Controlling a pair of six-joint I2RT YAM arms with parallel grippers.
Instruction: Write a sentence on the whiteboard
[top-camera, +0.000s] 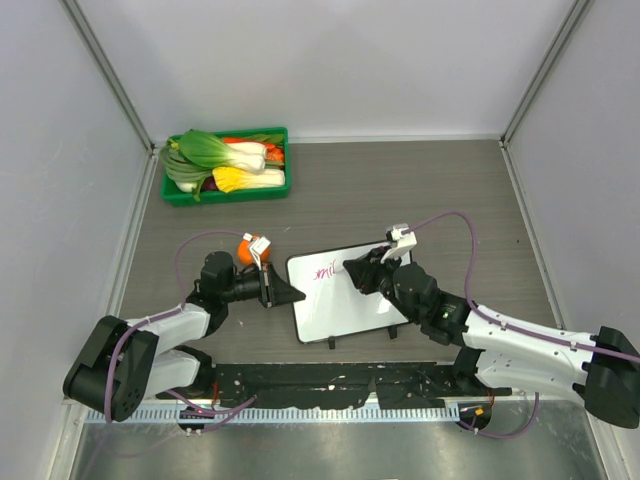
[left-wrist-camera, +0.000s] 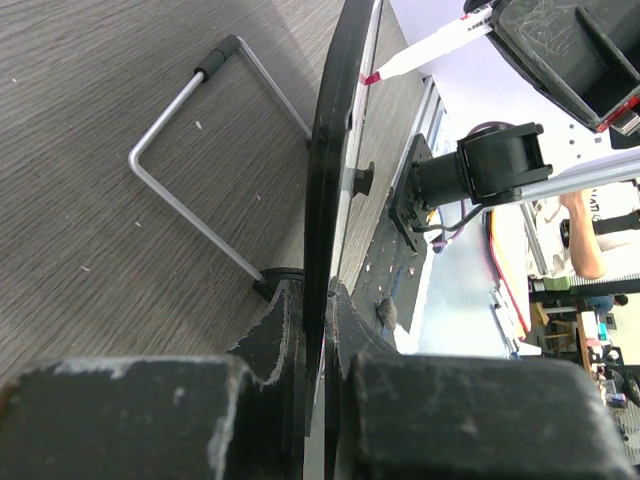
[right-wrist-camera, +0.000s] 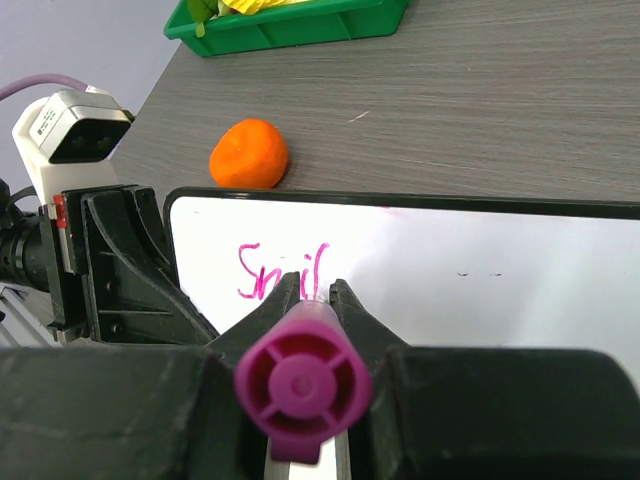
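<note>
The whiteboard (top-camera: 350, 305) lies in the middle of the table, tilted. Magenta script, the start of the sentence (top-camera: 323, 270), reads about "Smil" near its upper left corner. My left gripper (top-camera: 297, 294) is shut on the board's left edge. The left wrist view shows that black frame (left-wrist-camera: 325, 180) edge-on between the shut jaws of my left gripper (left-wrist-camera: 322, 300). My right gripper (top-camera: 351, 271) is shut on a magenta marker (right-wrist-camera: 302, 385), whose tip (left-wrist-camera: 372, 77) touches the board just right of the sentence (right-wrist-camera: 280, 272). The right wrist view shows my right gripper (right-wrist-camera: 314, 285) over the whiteboard (right-wrist-camera: 480, 280).
A green tray (top-camera: 226, 198) of vegetables stands at the back left. An orange (top-camera: 248, 250) lies just above my left wrist, close to the board's top left corner. A bent wire stand (left-wrist-camera: 190, 190) rests on the table behind the board. Grey walls enclose the table.
</note>
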